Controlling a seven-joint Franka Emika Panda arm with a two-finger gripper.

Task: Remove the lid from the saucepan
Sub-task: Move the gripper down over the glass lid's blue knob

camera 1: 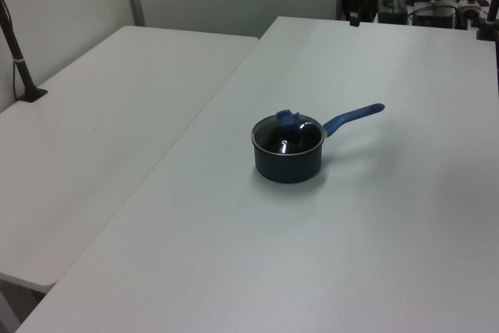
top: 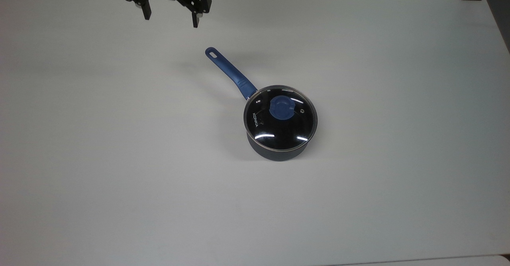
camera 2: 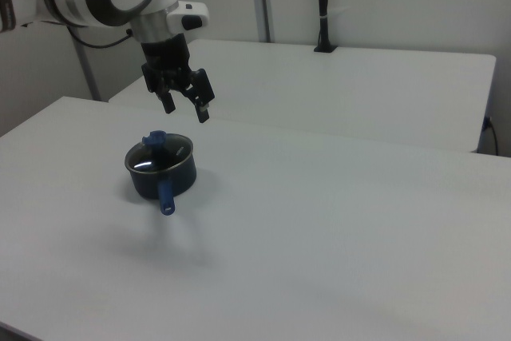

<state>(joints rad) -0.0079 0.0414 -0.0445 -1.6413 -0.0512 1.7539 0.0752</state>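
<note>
A dark saucepan (top: pixel 279 150) with a long blue handle (top: pixel 231 73) stands near the middle of the white table. The clear glass lid (top: pixel 280 117) with a blue knob (top: pixel 282 108) rests on it, covering the opening. The pan is also in the left view (camera 1: pixel 287 163) and the right view (camera 2: pixel 162 176), lid on. My gripper (top: pixel 171 20) hangs open at the top edge of the top view, above the table beyond the handle's slotted end. In the right view the gripper (camera 2: pixel 186 109) hovers well above the pan, holding nothing.
The white table (top: pixel 119 158) spreads wide around the pan on all sides. A second white table (camera 1: pixel 101 115) adjoins it at the left view's left. A black clamp post (camera 2: pixel 322 5) stands on the far table in the right view.
</note>
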